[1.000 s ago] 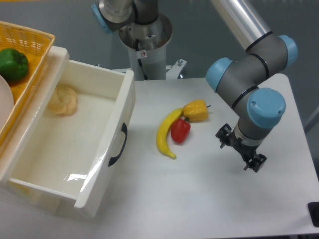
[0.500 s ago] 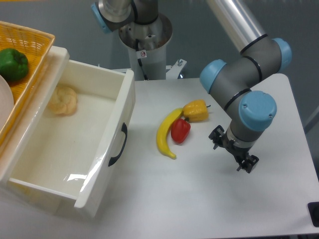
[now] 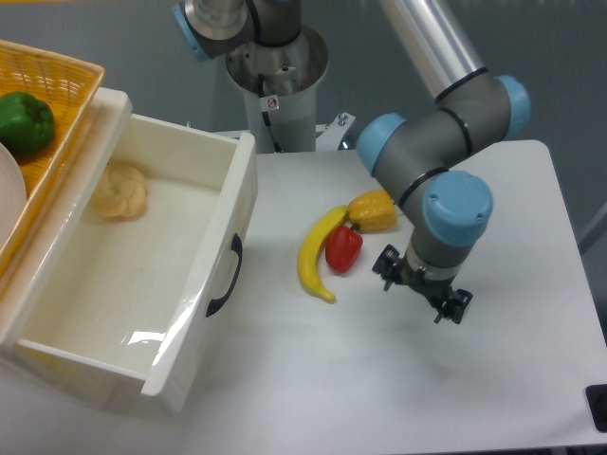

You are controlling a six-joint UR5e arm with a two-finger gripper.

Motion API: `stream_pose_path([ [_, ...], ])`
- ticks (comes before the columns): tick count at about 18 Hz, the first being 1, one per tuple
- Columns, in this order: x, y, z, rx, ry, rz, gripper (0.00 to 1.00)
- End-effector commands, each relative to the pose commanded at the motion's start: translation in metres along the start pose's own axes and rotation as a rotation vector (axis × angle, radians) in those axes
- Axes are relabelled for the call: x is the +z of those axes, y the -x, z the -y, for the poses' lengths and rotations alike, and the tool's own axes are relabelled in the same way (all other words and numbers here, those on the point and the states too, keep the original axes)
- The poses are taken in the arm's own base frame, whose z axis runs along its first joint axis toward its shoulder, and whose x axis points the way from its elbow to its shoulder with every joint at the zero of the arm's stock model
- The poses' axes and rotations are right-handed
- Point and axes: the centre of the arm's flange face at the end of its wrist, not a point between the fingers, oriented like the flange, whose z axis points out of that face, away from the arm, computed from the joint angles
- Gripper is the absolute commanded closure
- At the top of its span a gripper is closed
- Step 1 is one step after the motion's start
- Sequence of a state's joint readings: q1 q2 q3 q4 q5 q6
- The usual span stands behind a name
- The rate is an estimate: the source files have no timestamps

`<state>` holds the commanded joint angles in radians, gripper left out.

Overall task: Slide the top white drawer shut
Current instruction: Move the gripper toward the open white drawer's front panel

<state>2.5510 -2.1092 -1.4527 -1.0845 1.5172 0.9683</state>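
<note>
One drawer (image 3: 142,275), glossy cream-white, is seen pulled fully out over the left edge of the surface (image 3: 379,379). One curved black handle (image 3: 225,276) is fixed on its front panel, which faces right. One pale bread roll (image 3: 119,191) lies inside, in the far left corner; the rest of the drawer floor is bare.

One arm (image 3: 436,161), grey with blue joint caps, reaches in from the top of the view. One tool (image 3: 422,289) hangs below its wrist over the middle of the surface, well apart from the drawer front, just right of the produce. Nothing is held in it; its fingers are spread wide open.

Produce on the surface, three pieces, grouped between the drawer and the tool:
- one banana (image 3: 316,252), curved, lying lengthwise toward the near edge;
- one red pepper (image 3: 343,248), touching the banana's right side;
- one yellow pepper (image 3: 374,210), just behind the red one, touching it.

One yellow basket (image 3: 57,104) is seen at the upper left corner of the view, behind the drawer, with one green pepper (image 3: 24,122) in it.

One arm base (image 3: 278,76) stands at the far edge of the surface.
</note>
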Motion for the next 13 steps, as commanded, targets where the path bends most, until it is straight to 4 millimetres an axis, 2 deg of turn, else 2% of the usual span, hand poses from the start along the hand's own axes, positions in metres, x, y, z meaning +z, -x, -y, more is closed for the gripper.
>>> stream_pose_path([
  [1, 0.000, -0.002, 0.001, -0.029, -0.014, -0.014, 0.35],
  [3, 0.002, -0.009, 0.003, -0.061, -0.059, -0.057, 0.59],
  [5, -0.002, -0.012, 0.007, -0.132, -0.094, -0.082, 0.73],
  [7, -0.003, -0.019, 0.015, -0.250, -0.107, -0.105, 0.84],
  [10, -0.004, -0.028, 0.023, -0.308, -0.154, -0.169, 0.91],
  [13, -0.021, -0.038, 0.026, -0.347, -0.185, -0.258, 0.94],
])
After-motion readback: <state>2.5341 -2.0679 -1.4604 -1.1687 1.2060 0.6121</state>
